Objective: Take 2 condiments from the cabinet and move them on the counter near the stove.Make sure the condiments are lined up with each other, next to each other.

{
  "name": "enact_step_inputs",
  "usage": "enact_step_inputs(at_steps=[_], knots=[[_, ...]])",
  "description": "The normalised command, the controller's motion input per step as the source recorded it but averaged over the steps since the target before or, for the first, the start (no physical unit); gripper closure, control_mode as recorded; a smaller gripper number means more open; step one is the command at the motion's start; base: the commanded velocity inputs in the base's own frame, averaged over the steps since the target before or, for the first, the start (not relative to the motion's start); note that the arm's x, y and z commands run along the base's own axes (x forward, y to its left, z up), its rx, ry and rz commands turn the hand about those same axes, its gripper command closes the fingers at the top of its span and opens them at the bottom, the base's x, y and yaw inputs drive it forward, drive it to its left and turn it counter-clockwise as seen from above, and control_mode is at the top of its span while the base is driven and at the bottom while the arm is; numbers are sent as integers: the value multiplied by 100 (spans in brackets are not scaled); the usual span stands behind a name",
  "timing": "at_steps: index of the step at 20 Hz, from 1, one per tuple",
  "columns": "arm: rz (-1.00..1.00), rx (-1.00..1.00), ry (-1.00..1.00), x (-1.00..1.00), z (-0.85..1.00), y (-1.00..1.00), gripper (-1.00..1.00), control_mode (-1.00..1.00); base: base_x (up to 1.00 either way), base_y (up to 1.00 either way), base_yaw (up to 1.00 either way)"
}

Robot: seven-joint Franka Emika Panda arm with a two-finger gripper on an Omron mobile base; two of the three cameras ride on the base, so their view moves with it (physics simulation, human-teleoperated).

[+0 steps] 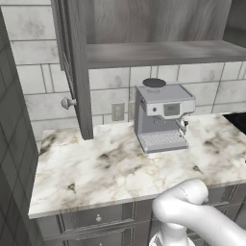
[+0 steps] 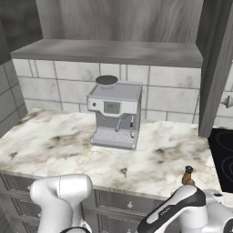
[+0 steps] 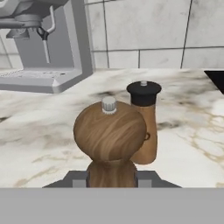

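Pale tiled wall [image 2: 168,98] behind silver espresso machine [image 2: 114,117]

No text can be read anywhere; the small display on the coffee machine [image 2: 112,107] is too blurred.

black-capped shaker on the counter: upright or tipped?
Upright. In the hand view the black-capped shaker stands on its base on the counter, cap on top, just behind the brown shaker in the tool.

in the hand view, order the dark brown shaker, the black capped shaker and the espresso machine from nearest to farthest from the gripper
1. Dark brown shaker: between the fingers of the gripper, gripped.
2. Black-capped shaker: just behind it, to the right in the view.
3. Espresso machine: far back on the counter, upper left.
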Motion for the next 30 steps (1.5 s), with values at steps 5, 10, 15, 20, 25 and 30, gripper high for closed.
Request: enact_step_inputs(at_steps=[5, 10, 15, 20, 25, 30], knots=[[0, 0, 0, 12, -13, -14, 100, -100, 0, 0, 0], [0, 0, 0, 15, -14, -10, 100, -100, 0, 0, 0], [0, 0, 0, 16, -14, -9, 100, -100, 0, 0, 0], [0, 0, 0, 18, -15, -8, 100, -100, 0, 0, 0], [0, 0, 0, 11, -19, 0, 100, -100, 0, 0, 0], [0, 0, 0, 15, -17, 0, 100, -100, 0, 0, 0]])
